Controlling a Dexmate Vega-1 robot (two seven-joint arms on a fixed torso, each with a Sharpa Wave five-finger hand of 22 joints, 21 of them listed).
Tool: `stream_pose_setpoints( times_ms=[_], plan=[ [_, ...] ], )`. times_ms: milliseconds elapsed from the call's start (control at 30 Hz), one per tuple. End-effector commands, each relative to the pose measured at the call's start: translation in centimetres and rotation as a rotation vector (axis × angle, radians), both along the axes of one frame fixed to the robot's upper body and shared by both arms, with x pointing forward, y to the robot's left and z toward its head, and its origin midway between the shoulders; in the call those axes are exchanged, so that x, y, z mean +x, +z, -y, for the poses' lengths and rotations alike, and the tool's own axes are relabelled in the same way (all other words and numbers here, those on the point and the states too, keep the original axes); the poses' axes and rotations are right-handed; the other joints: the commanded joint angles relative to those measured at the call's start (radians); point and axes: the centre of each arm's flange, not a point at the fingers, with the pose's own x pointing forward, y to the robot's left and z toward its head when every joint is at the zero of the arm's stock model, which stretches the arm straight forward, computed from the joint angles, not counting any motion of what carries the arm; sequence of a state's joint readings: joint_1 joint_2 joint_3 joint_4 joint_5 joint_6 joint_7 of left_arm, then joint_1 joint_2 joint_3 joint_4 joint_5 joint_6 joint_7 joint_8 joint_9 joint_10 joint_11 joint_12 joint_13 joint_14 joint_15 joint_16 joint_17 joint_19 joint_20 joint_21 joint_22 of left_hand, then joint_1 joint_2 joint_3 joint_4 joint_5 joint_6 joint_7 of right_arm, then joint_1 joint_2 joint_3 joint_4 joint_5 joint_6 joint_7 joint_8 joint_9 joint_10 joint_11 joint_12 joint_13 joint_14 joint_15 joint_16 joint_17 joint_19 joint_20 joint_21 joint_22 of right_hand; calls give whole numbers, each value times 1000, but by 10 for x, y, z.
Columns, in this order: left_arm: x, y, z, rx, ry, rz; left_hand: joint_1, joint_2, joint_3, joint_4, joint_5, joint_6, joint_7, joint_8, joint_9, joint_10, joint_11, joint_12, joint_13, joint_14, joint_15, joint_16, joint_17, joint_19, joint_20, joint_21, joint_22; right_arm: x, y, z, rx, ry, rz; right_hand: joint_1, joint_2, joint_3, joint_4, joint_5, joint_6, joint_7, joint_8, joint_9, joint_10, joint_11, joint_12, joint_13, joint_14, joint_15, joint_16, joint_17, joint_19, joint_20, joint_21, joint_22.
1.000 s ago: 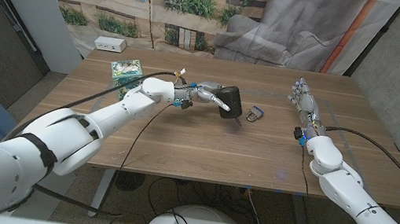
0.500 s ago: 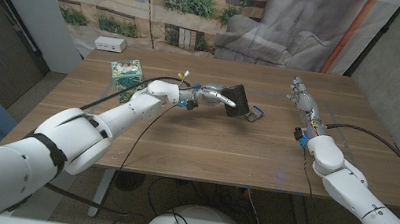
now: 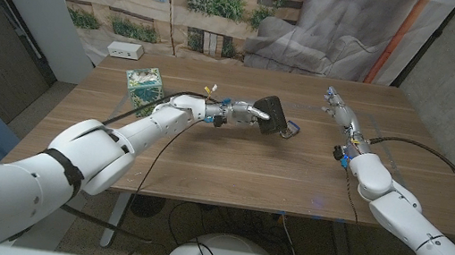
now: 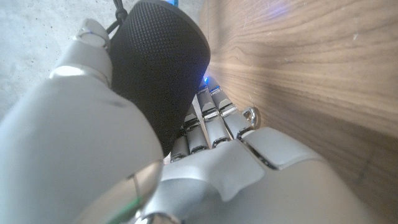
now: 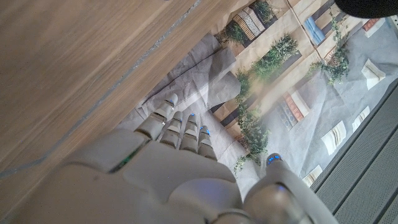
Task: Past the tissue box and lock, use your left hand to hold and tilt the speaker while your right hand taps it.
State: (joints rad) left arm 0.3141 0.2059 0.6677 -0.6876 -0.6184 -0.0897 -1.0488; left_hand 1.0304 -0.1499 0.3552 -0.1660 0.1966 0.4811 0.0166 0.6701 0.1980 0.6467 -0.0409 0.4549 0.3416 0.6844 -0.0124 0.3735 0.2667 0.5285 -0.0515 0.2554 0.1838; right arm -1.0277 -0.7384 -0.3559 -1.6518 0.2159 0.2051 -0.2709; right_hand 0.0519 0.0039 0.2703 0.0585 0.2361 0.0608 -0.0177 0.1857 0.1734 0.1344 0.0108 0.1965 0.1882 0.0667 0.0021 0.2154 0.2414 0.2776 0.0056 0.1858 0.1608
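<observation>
Speaker (image 3: 272, 112) tilted in left hand (image 3: 252, 113), top leaning away.

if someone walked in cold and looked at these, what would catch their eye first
Most likely the black speaker, tilted near the table's middle in the grip of the left hand, with its mesh large in the left wrist view. Next, the right hand, empty with fingers apart, well off to the speaker's right. The green tissue box sits toward the far left, and the small lock lies just right of the speaker.
</observation>
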Motion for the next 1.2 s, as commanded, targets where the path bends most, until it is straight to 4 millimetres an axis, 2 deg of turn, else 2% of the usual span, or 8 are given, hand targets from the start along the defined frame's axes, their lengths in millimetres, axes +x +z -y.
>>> stream_pose_setpoints(
  times_ms=[33,333,533,700,1033,1200],
  plan=[
    [0,-7,-2,-27,-21,-122,60,257,22,13,4,180,-57,106,5,176,-135,6,112,67,-218,0,4,11,-93,3,2,-18,6,-5,-96,-12,25,26,-13,1,-19,3,8,-5,7,2,14,-2,3,2,12,1,4,-1,13,2,4,5],
    [-2,-13,6,-41,-54,-238,60,262,23,8,6,183,-49,107,6,186,-131,6,116,73,-219,1,8,22,-84,6,2,-27,14,-3,-160,-32,1,47,-28,2,-41,2,11,-9,9,3,15,-3,3,2,15,0,3,-6,16,1,3,5],
    [-3,-12,7,25,-51,-281,60,263,23,4,7,184,-45,108,6,184,-130,4,118,75,-218,1,10,32,-83,10,2,-33,19,-3,-204,-43,-20,66,-38,3,-60,0,-4,-3,4,3,5,-2,-2,2,14,4,1,-10,17,2,2,5],
    [-4,-10,9,63,-52,-335,64,264,24,-1,8,191,-42,110,6,198,-130,7,121,85,-221,4,12,45,-80,14,2,-35,20,-2,-215,-48,-18,73,-42,3,-67,-1,-7,-1,3,3,5,-1,-2,2,13,4,0,-11,17,3,2,5],
    [-4,-4,9,135,-61,-321,62,261,24,-3,9,193,-35,110,6,197,-129,3,125,92,-217,1,10,64,-76,21,2,-38,23,-6,-253,-46,-41,85,-48,4,-79,-2,-10,1,3,3,3,-1,-2,2,11,7,-2,-14,17,4,1,5],
    [-4,-4,6,134,-54,-318,61,261,25,-4,10,196,-36,111,6,201,-129,3,126,96,-217,0,9,67,-76,22,2,-43,29,-7,-275,-28,-79,96,-55,4,-92,-5,-30,8,-4,4,-14,-3,-8,3,-1,12,-7,-17,9,8,-2,5]
  ],
)
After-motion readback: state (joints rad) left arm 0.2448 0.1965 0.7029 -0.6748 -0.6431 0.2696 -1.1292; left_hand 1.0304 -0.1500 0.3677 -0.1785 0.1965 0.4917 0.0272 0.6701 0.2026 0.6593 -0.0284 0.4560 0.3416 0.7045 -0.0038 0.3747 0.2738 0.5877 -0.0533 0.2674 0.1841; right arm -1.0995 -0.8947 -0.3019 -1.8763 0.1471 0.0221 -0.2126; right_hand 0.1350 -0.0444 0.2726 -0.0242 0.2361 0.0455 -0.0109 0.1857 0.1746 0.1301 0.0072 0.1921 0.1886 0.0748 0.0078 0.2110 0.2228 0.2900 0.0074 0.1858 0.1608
